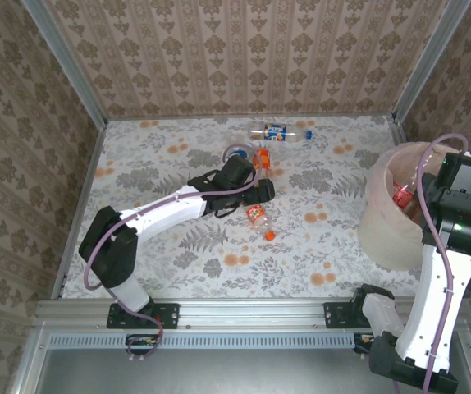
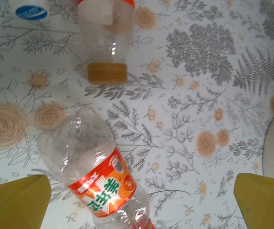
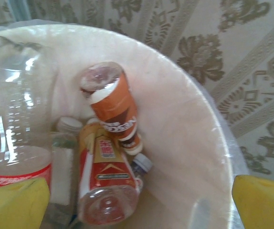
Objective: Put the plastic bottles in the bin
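Well, the left gripper [image 2: 139, 198] hangs with jaws wide over an orange-label bottle [image 2: 96, 167] lying untouched on the table [image 1: 334, 238], with a second bottle [image 2: 103, 43] just beyond it and a blue-label one [image 1: 281, 133] well apart, far back. Over on the right, the right gripper [image 3: 137, 200] sits above the bin [image 1: 383, 222], jaws spread wide with nothing between them. Several bottles [image 3: 108, 181] lie piled at the bottom, a clear one [image 3: 17, 119] at the left side.

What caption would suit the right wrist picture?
Open right end effector above the pale pink-lined bin, clear plastic bottles piled inside.
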